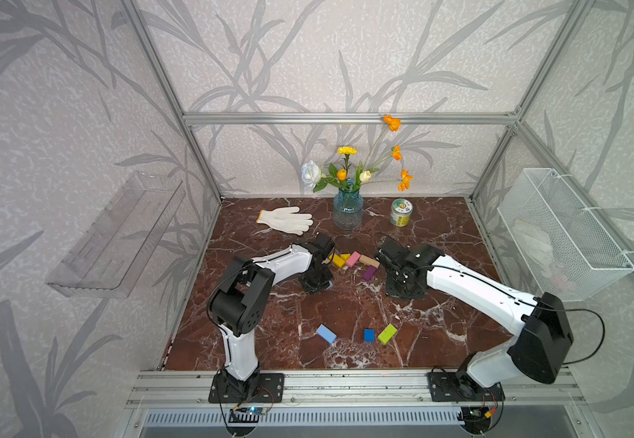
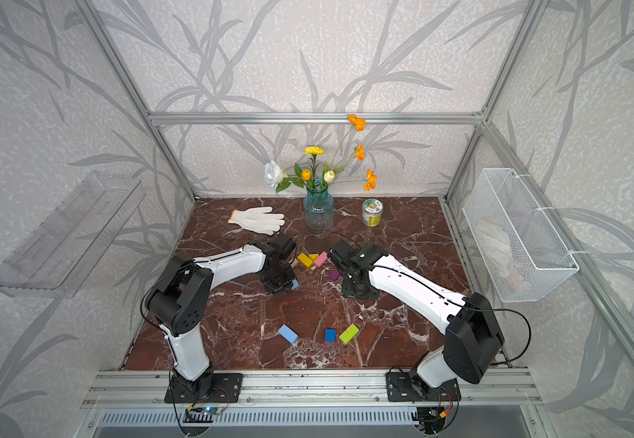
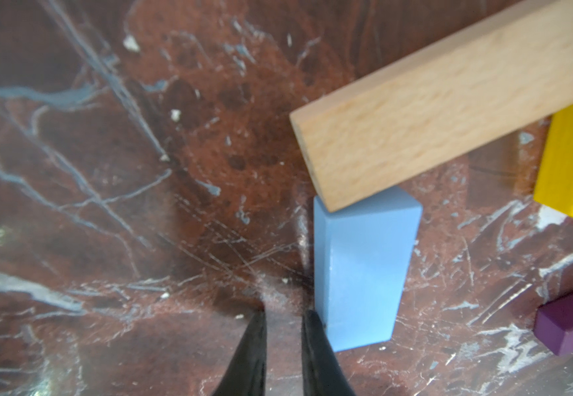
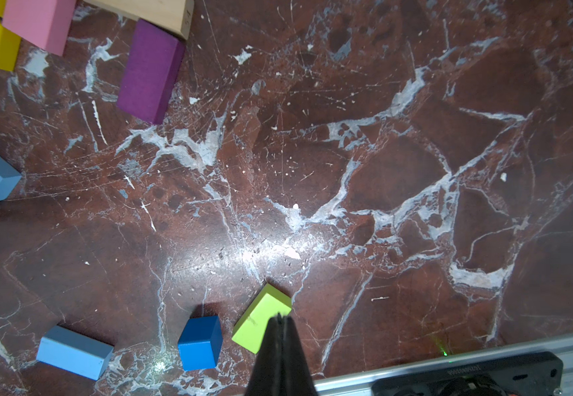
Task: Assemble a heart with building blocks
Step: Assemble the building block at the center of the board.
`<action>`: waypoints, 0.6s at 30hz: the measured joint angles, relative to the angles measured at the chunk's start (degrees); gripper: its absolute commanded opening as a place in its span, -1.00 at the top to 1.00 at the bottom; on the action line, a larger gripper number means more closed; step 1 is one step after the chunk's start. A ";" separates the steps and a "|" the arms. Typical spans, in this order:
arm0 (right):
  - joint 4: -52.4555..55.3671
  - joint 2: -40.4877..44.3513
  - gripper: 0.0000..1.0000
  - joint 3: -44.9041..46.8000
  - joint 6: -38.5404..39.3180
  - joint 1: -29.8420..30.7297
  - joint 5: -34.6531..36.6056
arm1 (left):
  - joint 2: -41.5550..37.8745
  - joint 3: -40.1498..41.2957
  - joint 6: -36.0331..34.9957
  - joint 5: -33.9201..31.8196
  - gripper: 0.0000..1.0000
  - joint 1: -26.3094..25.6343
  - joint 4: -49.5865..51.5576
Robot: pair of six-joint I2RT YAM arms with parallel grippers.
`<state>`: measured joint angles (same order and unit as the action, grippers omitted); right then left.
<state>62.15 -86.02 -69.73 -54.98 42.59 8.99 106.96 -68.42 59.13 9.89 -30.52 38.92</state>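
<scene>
While the heart (image 1: 353, 259) is no more than a ragged arc just below the middle of both top views, the count is easy. The yellow block (image 1: 337, 261), tiny yellow wedge (image 1: 345, 256), pink block (image 1: 353, 259) and tan block (image 1: 369, 261) crowd together, with the purple block (image 1: 369, 273) just below them.

Over to the left wrist view. The second tan block (image 3: 449, 103) slants across the upper right, its corner meeting the far end of the inner light blue block (image 3: 360, 274). The left gripper (image 3: 283, 313) has its fingers all but together with nothing between them, one fingertip against that block's near corner (a push, I'd say, not a pick).

The right gripper (image 4: 279, 317) is clamped tight and empty, low in its own view.

Three pieces wait well apart along the lower middle of the top views: the stray light blue block (image 1: 326, 333), dark blue block (image 1: 369, 335) and lime block (image 1: 387, 333).

My read is that the upper part is roughly gathered but loose. The outline isn't closed, and the lower point has not been built.

Further out, near the upper edge of the marble table (image 1: 459, 235), sit a white glove (image 1: 287, 220), a flower vase (image 1: 347, 212) and a small tin (image 1: 401, 213).
</scene>
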 measured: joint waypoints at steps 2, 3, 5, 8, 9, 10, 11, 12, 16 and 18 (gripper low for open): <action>-0.04 0.22 1.00 0.31 -0.09 0.00 0.00 | 0.11 -0.13 0.00 0.02 0.59 0.00 -0.15; -0.04 0.31 1.00 0.46 -0.13 0.00 0.00 | 0.11 -0.13 0.00 0.00 0.60 0.00 -0.17; -0.07 0.39 1.00 0.52 -0.31 0.00 0.00 | 0.11 -0.13 0.00 0.02 0.60 0.00 -0.17; -0.15 0.57 1.00 0.52 -0.50 0.00 0.00 | 0.11 -0.13 0.00 0.00 0.59 0.00 -0.17; -0.15 0.57 1.00 0.52 -0.50 0.00 0.00 | 0.11 -0.13 0.00 -0.02 0.59 0.00 -0.17; -0.15 0.57 1.00 0.52 -0.55 0.00 0.00 | 0.11 -0.13 0.00 -0.02 0.60 0.00 -0.17; -0.15 0.57 1.00 0.52 -0.59 0.00 0.00 | 0.11 -0.15 0.02 -0.02 0.59 0.00 -0.17; -0.15 0.57 1.00 0.52 -0.66 0.00 0.00 | 0.11 -0.17 0.02 -0.07 0.59 0.00 -0.15; -0.15 0.57 1.00 0.55 -0.72 0.00 0.00 | 0.52 -0.74 0.04 -0.31 0.59 0.00 -0.17; -0.17 0.57 1.00 0.59 -0.72 0.00 0.00 | 0.72 -0.98 0.07 -0.37 0.60 0.00 -0.26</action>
<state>61.98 -85.45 -69.14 -55.70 42.59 8.99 107.68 -69.41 59.20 9.52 -30.52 38.65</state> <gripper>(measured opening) 0.049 0.203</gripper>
